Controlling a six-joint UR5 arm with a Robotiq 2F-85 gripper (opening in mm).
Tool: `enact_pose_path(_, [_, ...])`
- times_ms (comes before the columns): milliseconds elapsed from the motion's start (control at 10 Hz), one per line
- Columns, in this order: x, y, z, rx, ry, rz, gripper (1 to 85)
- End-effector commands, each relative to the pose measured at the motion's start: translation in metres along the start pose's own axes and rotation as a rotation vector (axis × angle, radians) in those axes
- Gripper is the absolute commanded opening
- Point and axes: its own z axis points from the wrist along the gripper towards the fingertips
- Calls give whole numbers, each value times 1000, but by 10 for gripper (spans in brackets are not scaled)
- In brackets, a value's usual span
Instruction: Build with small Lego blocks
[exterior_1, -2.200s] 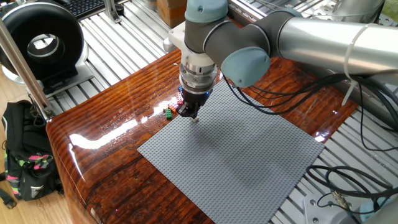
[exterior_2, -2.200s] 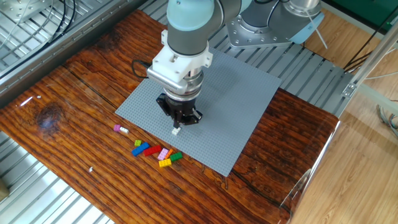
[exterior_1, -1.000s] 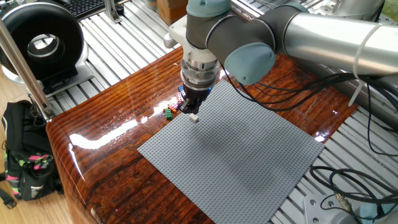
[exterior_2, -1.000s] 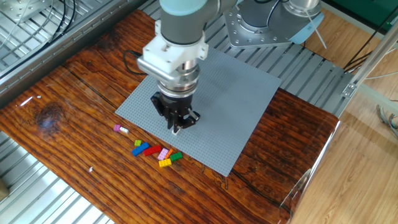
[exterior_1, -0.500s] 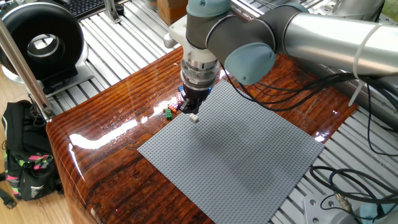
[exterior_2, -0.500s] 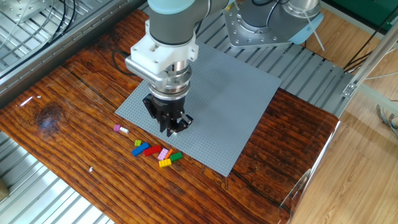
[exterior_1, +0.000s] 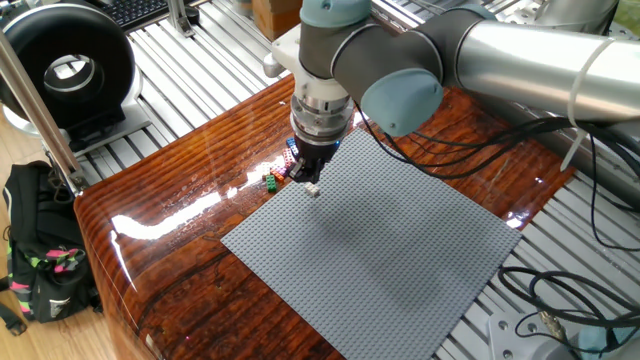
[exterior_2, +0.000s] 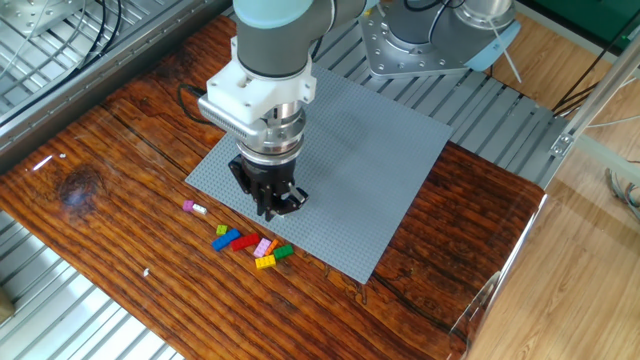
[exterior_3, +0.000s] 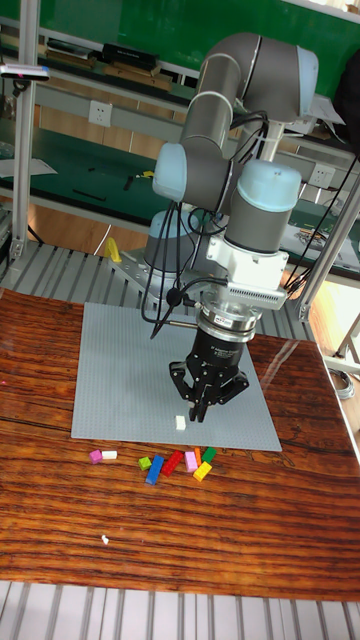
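A single white small Lego block (exterior_3: 180, 423) sits on the grey baseplate (exterior_3: 120, 370) near its front edge. It also shows just under the fingertips as a white block (exterior_1: 314, 190). My gripper (exterior_3: 202, 408) hangs a little above the plate, right of that block and apart from it. Its fingers are narrowly open with nothing between them. The gripper (exterior_2: 272, 208) is over the plate's edge, close to the loose pile (exterior_2: 250, 245) on the wood: blue, red, pink, yellow and green bricks. A pink and white pair (exterior_2: 193, 208) lies further left.
The baseplate (exterior_1: 400, 250) covers only part of the wooden table (exterior_2: 110, 200). A tiny white bit (exterior_3: 104, 540) lies on the wood near the front. A black round device (exterior_1: 70, 70) and a backpack (exterior_1: 40, 260) stand beyond the table's edge, with cables (exterior_1: 540, 290) at the other side.
In the other fixed view, my gripper has risen and drifted left along the plate's edge toward the loose pile. The white block stays behind on the plate.
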Motion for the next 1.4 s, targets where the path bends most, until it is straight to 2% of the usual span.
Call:
enact_pose_path(0, [-5,-6,-4,26,-5,22,67])
enact_pose_path(100, [-4,-6,-7,23,0,32,20])
enact_pose_path(400, [-15,2,-10,-19,-29,39,20])
enact_pose_path(700, [-10,-5,-28,5,38,10,20])
enact_pose_path(800, [-14,-4,-32,0,36,28,20])
enact_pose_path(900, [-22,-5,-32,12,5,37,20])
enact_pose_path(1300, [-18,5,-29,-17,8,66,17])
